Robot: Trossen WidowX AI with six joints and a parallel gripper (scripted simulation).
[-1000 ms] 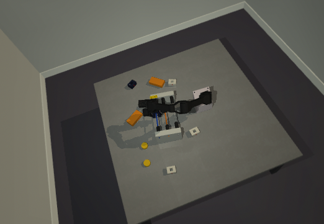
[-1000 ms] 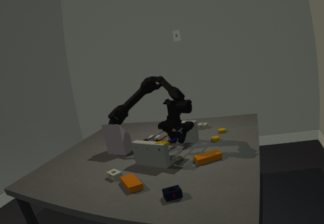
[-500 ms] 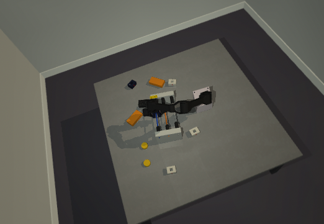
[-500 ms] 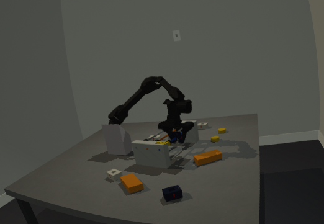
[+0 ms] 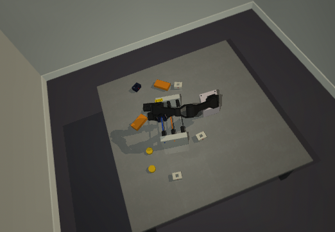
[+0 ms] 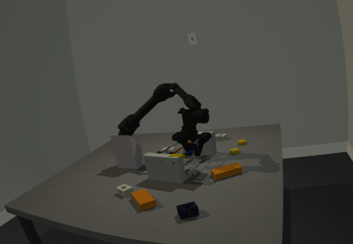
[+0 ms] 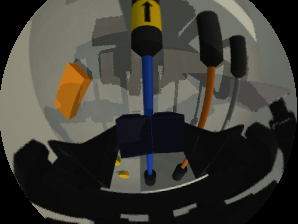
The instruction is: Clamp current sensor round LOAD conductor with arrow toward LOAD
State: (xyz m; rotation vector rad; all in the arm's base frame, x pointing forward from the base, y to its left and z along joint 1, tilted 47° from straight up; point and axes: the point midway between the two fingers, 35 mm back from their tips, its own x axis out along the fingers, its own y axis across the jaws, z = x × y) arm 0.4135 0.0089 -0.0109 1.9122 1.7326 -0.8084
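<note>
The dark navy current sensor is between my gripper's fingers. My gripper is shut on it. In the wrist view its two halves meet at a thin seam over the blue conductor, which comes out above and below the sensor. The underside and latch are hidden, and I cannot see the sensor's arrow. A yellow marker with a black arrow is at the conductor's far end in the wrist view; the arrow points away from the sensor.
An orange conductor and a grey one run beside the blue one, between pale end blocks. Orange blocks, a navy block, white square pieces and yellow discs lie around.
</note>
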